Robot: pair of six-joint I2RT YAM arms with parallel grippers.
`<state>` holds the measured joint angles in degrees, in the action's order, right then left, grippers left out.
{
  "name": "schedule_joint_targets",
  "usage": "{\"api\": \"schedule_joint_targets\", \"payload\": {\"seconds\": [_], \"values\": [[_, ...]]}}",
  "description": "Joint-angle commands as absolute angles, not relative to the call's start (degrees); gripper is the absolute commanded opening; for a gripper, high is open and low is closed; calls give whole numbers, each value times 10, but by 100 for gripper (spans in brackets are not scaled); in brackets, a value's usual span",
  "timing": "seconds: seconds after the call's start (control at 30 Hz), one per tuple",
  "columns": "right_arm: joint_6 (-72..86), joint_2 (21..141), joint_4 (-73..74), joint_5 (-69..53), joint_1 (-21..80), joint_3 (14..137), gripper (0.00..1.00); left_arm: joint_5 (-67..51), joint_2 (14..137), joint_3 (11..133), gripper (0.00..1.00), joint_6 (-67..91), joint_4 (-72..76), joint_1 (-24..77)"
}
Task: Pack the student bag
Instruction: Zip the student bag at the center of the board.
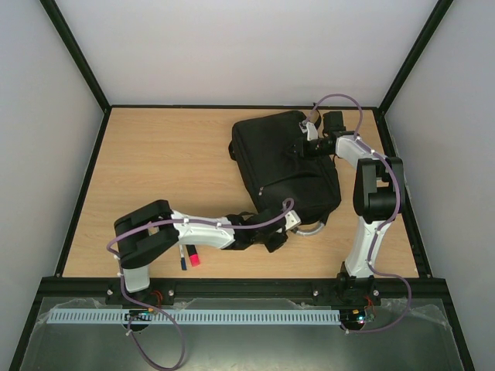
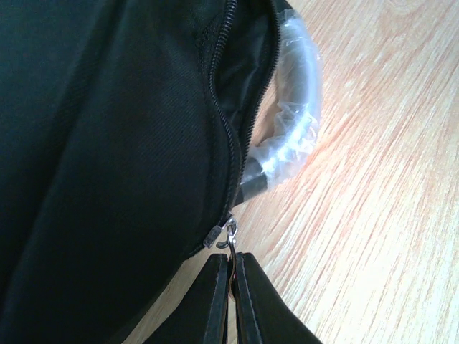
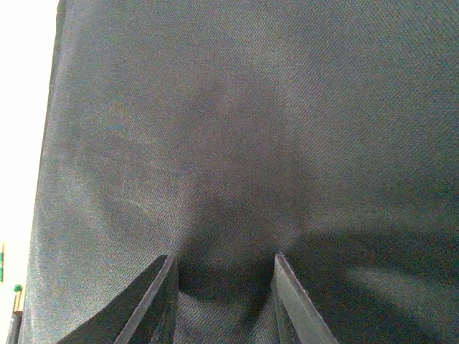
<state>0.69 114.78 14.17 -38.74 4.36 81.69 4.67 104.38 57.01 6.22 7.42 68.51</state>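
The student bag (image 1: 282, 166) is laid flat on the wooden table (image 1: 170, 170), between the two grippers, with one end at each. In the left wrist view its black fabric (image 2: 107, 143) is seen ahead and to the left of the fingers, and a zip track (image 2: 228, 136) is run straight up from the fingertips along the bag's edge. The metal zipper pull (image 2: 230, 240) is clamped by the left gripper (image 2: 232, 259), whose fingers are pressed together with only the pull's tab between them. Just beyond and to the right of those fingers, the grey loop handle (image 2: 294, 122) is seen wrapped in clear plastic, curving out from the bag and resting on the table (image 2: 373, 179). At the bag's far end the right gripper (image 3: 226, 269) is set down against the fabric (image 3: 229, 107), which fills the whole view ahead of it. Its fingers (image 3: 161, 301) are held partly apart, and a dark pucker of cloth seems to be pinched between them, though the shadow there makes this hard to confirm. Well behind the left gripper (image 1: 285, 229), beside the left arm, a red-capped marker (image 1: 194, 258) and a dark pen (image 1: 183, 259) are laid side by side on the table.
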Motion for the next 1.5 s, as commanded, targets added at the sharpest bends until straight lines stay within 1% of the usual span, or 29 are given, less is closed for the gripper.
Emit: {"api": "schedule_joint_targets", "payload": {"seconds": [0.0,0.2,0.37,0.43,0.53,0.7,0.77,0.93,1.0,1.1,1.23,1.33,1.47], "values": [[9,1202,203,-308,50,784,37,25,1061,608,2,46,69,719],[9,1198,203,-307,50,782,37,24,1087,640,2,42,60,737],[3,1187,201,-306,50,774,37,28,1081,643,3,47,50,737],[0,1176,201,-307,49,767,37,29,1059,644,7,52,39,739],[0,1141,208,-318,42,762,38,43,1028,644,17,51,12,739],[-25,1047,226,-318,21,755,51,92,984,649,38,26,-58,736],[-37,1009,236,-318,11,743,54,111,966,641,47,21,-76,731],[-80,923,285,-307,-10,702,59,138,911,605,58,59,-81,682],[-96,884,294,-278,-11,668,61,130,886,581,63,92,-62,648],[-108,835,297,-234,-13,604,64,90,861,554,67,153,-36,581],[-116,802,299,-175,-15,550,67,35,867,541,70,201,-22,519],[-117,791,298,-146,-17,529,70,11,887,540,70,216,-16,505],[-114,807,282,-134,-17,522,71,-5,908,523,70,225,8,504]]}}
